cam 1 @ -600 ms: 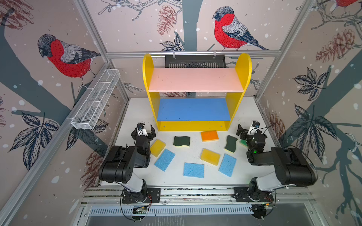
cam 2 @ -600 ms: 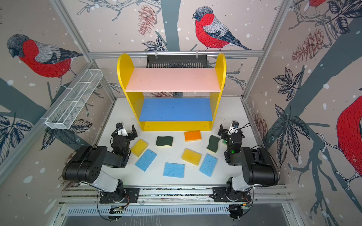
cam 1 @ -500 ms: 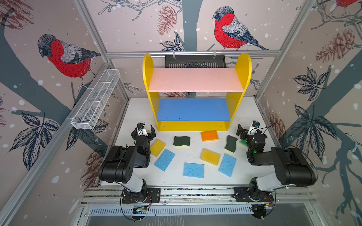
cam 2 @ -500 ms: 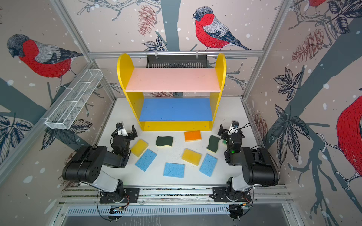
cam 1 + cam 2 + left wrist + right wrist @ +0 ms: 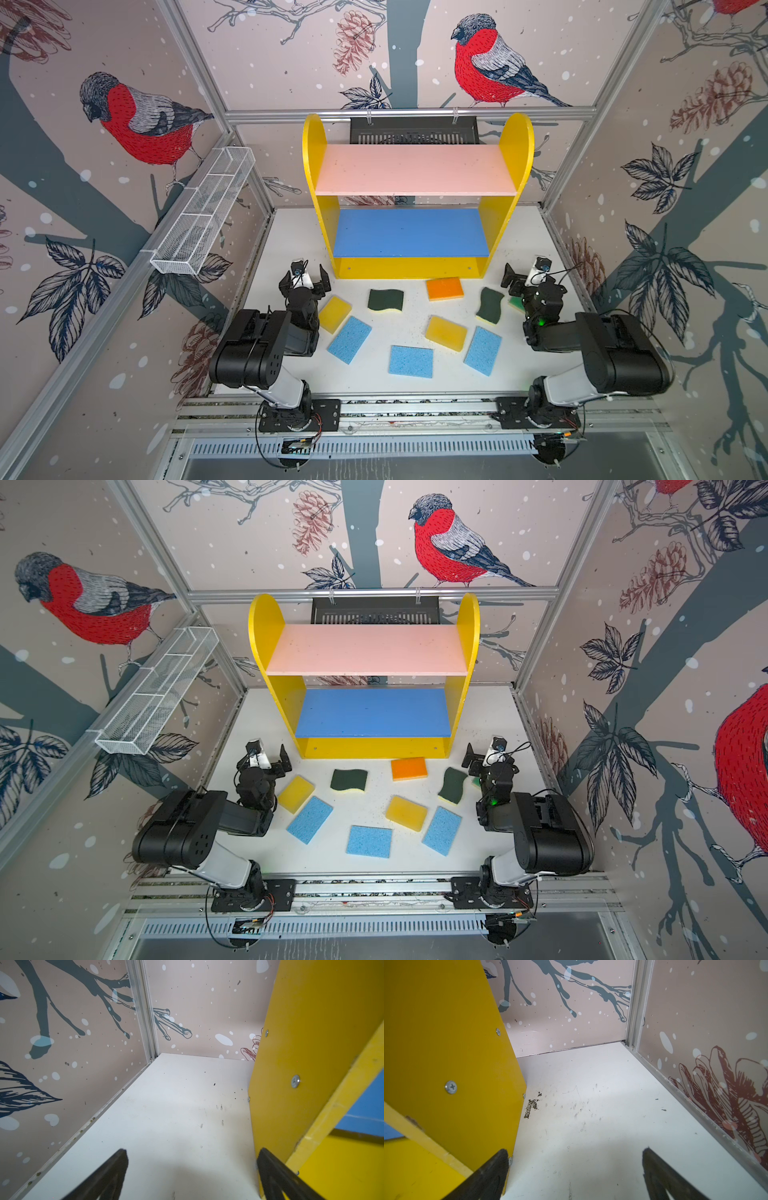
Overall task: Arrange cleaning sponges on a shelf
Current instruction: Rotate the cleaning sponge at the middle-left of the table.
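Yellow shelf [image 5: 409, 268]: bare, forward of the bench's [image 5: 523, 232] back edge.
Sponges [image 5: 411, 360]: scattered on bench before it, toward front edge.
Left gripper [image 5: 305, 282], right gripper [image 5: 525, 276]: jaws wide, empty, flanking shelf's front corners.
Risk: green sponge [image 5: 515, 302], half under right wrist, may get dragged; fingers may clip shelf sides.

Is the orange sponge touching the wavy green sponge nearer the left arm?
Apart. Both top views show bare white table between the orange sponge and wavy green sponge.

A robot lab cell: aluminium frame [image 5: 399, 111] holding bird-print walls [image 5: 137, 116].
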